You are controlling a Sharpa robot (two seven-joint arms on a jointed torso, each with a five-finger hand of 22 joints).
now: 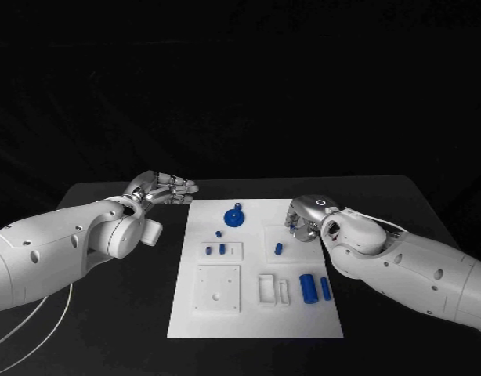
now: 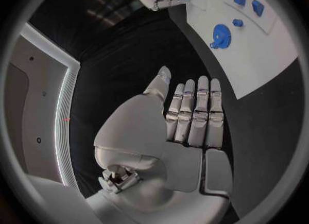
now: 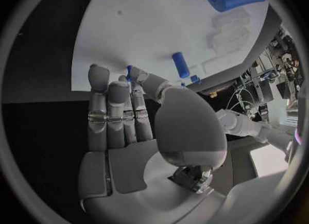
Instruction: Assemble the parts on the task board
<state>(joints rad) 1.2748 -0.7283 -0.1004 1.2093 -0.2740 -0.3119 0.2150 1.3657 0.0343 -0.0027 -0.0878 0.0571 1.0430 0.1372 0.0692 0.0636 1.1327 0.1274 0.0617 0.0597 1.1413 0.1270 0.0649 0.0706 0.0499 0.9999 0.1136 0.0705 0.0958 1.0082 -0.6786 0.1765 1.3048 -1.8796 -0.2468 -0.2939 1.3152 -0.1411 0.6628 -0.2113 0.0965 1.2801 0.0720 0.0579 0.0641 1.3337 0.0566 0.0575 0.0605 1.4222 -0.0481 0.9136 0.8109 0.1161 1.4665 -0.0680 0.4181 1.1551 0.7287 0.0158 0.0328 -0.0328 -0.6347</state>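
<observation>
Blue cylinders (image 1: 309, 288) on task board (image 1: 256, 323)

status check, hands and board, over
Left hand open, off the board. Right hand over the task board edge, pinching a small blue part. Blue gear lies untouched.

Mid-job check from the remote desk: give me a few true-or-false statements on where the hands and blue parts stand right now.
1. The left hand holds a blue part. False: its fingers are straight and hold nothing.
2. The blue gear lies on the task board. True.
3. The right hand is over the board's right side. True.
4. The left hand rests on the board. False: it is beside the board's far left corner, over the black table.
</observation>
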